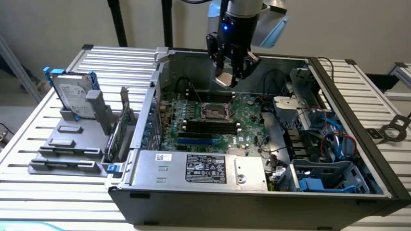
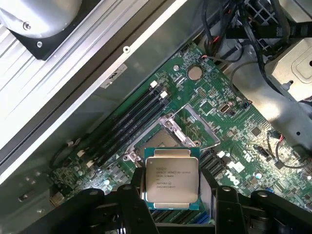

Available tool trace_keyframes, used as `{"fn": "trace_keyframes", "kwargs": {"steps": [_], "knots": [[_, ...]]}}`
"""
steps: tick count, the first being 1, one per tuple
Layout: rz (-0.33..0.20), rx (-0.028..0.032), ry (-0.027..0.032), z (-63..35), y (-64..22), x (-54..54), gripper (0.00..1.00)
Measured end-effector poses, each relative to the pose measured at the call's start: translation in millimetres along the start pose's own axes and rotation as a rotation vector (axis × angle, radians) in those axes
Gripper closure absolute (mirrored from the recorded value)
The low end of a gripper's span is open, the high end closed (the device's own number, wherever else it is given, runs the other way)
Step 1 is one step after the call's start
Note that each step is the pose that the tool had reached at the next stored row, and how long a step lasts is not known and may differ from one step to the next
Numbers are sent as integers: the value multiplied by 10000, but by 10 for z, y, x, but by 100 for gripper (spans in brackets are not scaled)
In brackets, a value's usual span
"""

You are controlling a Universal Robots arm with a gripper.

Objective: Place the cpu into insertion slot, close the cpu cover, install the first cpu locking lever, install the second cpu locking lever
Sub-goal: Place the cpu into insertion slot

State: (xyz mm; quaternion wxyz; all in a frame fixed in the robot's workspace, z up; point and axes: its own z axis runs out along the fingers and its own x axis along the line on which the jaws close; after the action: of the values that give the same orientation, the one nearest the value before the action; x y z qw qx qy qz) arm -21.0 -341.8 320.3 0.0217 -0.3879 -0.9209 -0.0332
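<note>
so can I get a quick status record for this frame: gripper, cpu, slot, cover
gripper: closed on the cpu, chip between its fingers
cpu: held flat, printed metal top facing the wrist camera
height: raised above the motherboard, inside the open case
insertion slot: no chip in it, close under the held cpu in the wrist view
cpu cover: swung open, off the slot
levers: released and raised
</note>
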Motion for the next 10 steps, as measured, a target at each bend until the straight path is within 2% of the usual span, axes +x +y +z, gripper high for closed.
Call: {"fn": "trace_keyframes", "kwargs": {"steps": [2, 4, 10], "knots": [[253, 41, 45, 0, 0, 0, 46], [536, 47, 60, 1, 0, 1, 46], [1579, -17, 26, 5, 0, 0, 46]]}}
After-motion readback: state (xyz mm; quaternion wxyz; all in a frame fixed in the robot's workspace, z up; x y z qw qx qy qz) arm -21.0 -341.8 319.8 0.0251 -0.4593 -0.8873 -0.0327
